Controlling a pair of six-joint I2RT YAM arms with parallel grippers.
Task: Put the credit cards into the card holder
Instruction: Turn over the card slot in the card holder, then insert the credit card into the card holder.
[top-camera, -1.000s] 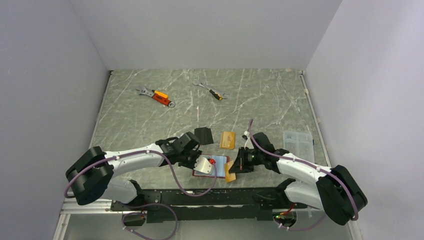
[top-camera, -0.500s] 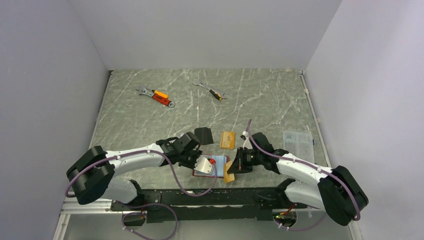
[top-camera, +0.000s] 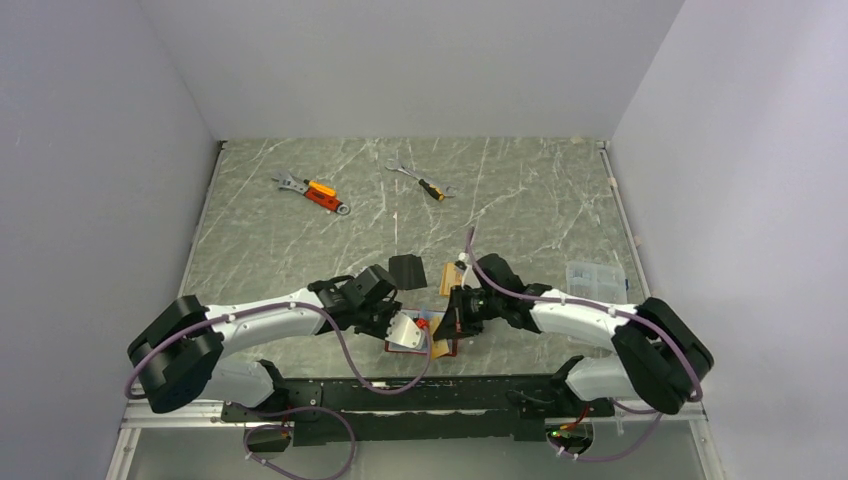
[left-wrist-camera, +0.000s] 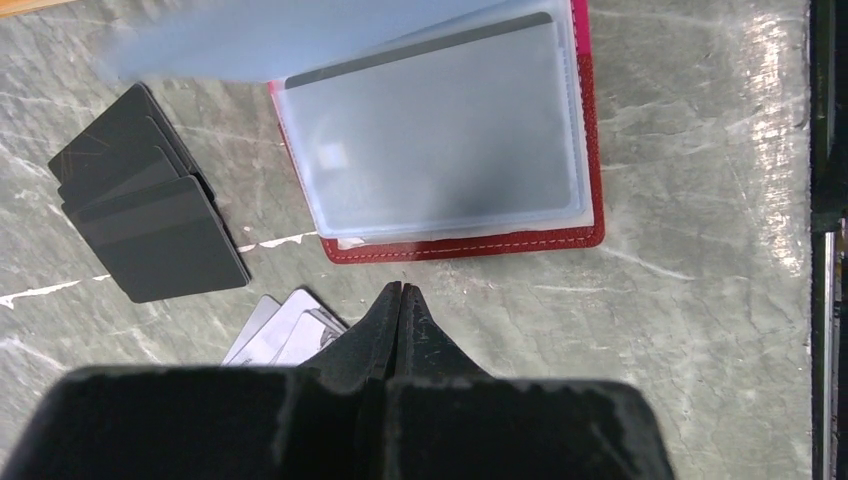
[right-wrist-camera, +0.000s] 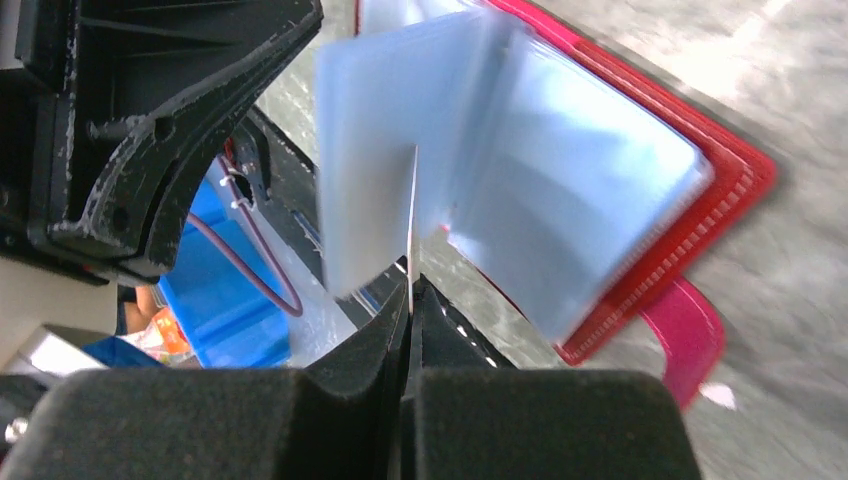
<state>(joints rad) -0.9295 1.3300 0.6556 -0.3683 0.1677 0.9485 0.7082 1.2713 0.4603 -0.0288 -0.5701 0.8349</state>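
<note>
The card holder (left-wrist-camera: 460, 243) lies open, red with pale blue pockets; a silver-grey card (left-wrist-camera: 430, 130) with a dark stripe sits inside one pocket. My left gripper (left-wrist-camera: 400, 292) is shut and empty, its tips just off the holder's left edge. My right gripper (right-wrist-camera: 410, 285) is shut on an orange-gold credit card (top-camera: 440, 347), seen edge-on (right-wrist-camera: 411, 215) between raised blue pocket leaves (right-wrist-camera: 365, 170). In the top view the card holder (top-camera: 408, 332) lies between the left gripper (top-camera: 392, 318) and the right gripper (top-camera: 452, 318).
Black cards (left-wrist-camera: 150, 220) are stacked behind the holder, with pale cards (left-wrist-camera: 285, 330) to their left. Another orange card (top-camera: 447, 274) lies behind the right gripper. An orange-handled wrench and a silver wrench lie far back. A clear plastic box (top-camera: 597, 280) sits at the right.
My right gripper has moved left with the orange card, from beside the holder to over its pockets. The left arm has barely moved.
</note>
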